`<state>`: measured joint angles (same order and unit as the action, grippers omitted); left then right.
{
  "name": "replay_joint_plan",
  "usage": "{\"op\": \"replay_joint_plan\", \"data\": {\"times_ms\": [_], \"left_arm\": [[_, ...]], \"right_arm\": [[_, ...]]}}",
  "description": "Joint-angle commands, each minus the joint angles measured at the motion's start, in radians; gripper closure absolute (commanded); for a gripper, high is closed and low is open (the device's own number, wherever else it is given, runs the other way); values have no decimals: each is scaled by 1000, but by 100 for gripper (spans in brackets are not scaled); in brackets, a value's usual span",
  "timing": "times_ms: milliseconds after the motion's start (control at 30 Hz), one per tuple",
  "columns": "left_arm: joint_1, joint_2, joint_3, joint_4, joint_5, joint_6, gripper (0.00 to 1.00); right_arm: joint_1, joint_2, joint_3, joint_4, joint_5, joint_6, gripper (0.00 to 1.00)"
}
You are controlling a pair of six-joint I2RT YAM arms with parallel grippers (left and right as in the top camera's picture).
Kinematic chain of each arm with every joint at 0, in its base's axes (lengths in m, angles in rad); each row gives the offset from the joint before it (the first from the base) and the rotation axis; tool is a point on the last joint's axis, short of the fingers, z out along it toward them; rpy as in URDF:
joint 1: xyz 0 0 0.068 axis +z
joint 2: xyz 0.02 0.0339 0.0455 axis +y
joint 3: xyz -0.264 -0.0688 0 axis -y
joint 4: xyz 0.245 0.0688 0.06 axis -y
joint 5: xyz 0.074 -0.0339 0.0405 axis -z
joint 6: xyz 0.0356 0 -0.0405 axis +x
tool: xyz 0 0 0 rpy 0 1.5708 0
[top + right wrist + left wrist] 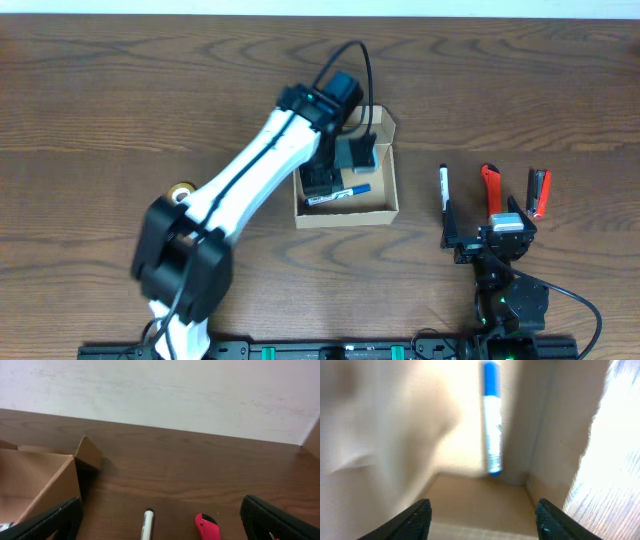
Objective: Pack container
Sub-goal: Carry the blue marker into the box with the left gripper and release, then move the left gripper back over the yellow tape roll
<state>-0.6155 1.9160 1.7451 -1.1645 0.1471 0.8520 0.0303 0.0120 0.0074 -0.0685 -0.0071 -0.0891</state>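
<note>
Overhead, desk (100,100): one, brown wood, carrying everything listed.
Container (345,212): one, tan cardboard, mid-desk, lid flap open.
Left claw (482,510): one, over the container, fingers spread, gripping nothing.
Right claw (160,510): one, spread, empty, near the loose items.
Pens: two. In the container, one blue pen (491,425). On the desk to its right, three items: white pen (444,188), red tool (490,187), red-and-black tool (540,190).

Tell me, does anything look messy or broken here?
Nothing stands out. The cardboard box sits open and upright, a blue pen lies flat inside it by the left gripper, and a white pen lies neatly on the table beside it.
</note>
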Motion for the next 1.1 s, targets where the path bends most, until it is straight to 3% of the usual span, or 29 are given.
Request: {"op": "replay_joint_plan", "data": {"times_ms": [0, 33, 67, 300, 333, 367, 467, 500, 567, 633, 700, 833, 1067], "left_arm": [[16, -130, 98, -45, -78, -161, 28], [24, -155, 115, -62, -87, -188, 11], [34, -179, 129, -80, -94, -208, 5], [260, -271, 154, -250, -15, -273, 5], [308, -269, 153, -264, -21, -301, 0], [359, -269, 150, -262, -32, -340, 10], [528, -262, 141, -215, -135, -578, 26], [581, -261, 141, -208, -156, -648, 39], [674, -256, 141, -205, -123, -753, 38], [740, -256, 129, -200, -69, -755, 36], [770, -256, 107, -195, -70, -738, 44], [781, -259, -8, -138, -68, -740, 51], [742, -281, -394, 117, -24, -778, 49]], "right_arm": [[10, -5, -2, -4, 7, -14, 1], [10, -5, -2, -4, 7, -14, 1], [10, -5, -2, -4, 7, -14, 1], [10, -5, -2, -4, 7, -13, 1], [10, -5, -2, -4, 7, -13, 1], [10, -5, -2, -4, 7, -13, 1], [10, -5, -2, -4, 7, -13, 1], [10, -5, -2, -4, 7, -13, 1], [10, -5, -2, -4, 7, -13, 1], [10, -5, -2, -4, 7, -13, 1], [10, -5, -2, -4, 7, -13, 1], [10, -5, -2, -4, 7, -13, 1], [10, -5, -2, -4, 7, -13, 1]]}}
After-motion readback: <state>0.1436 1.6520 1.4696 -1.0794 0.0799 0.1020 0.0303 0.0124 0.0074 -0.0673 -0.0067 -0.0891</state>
